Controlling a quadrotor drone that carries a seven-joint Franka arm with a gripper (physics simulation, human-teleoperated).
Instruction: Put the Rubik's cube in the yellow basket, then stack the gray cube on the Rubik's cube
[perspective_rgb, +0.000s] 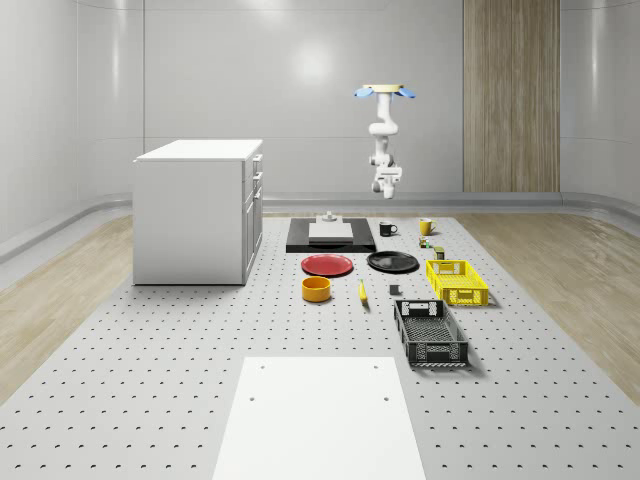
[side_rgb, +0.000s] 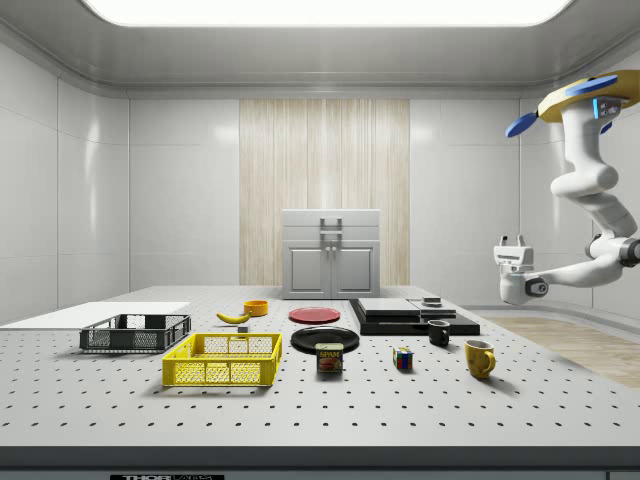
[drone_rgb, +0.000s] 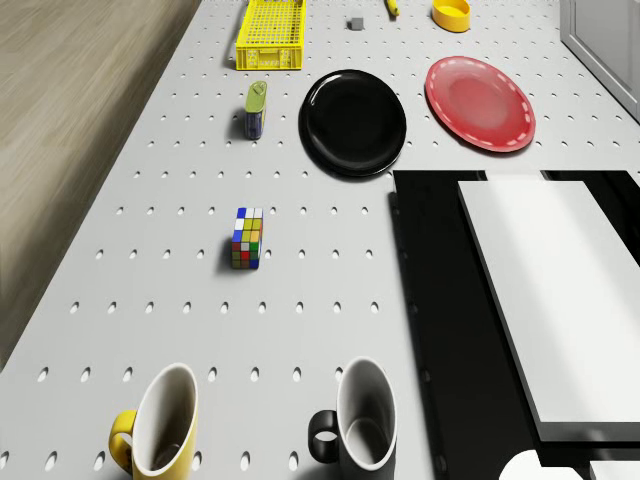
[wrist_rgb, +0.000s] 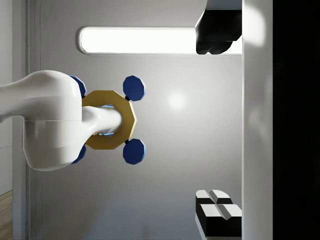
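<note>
While my drone (perspective_rgb: 381, 91) hovers high at the counter's (perspective_rgb: 150, 380) far end, upper centre of the whole-scene view, the Rubik's cube (drone_rgb: 247, 238) sits centre-left in the drone view, well apart from the yellow basket (drone_rgb: 270, 35). Descending, I risk clipping the mugs (drone_rgb: 355, 420) nearby. My arm hangs folded, wrist turned upward, and the tool (side_rgb: 513, 243) looks spread wide, holding nothing.
</note>
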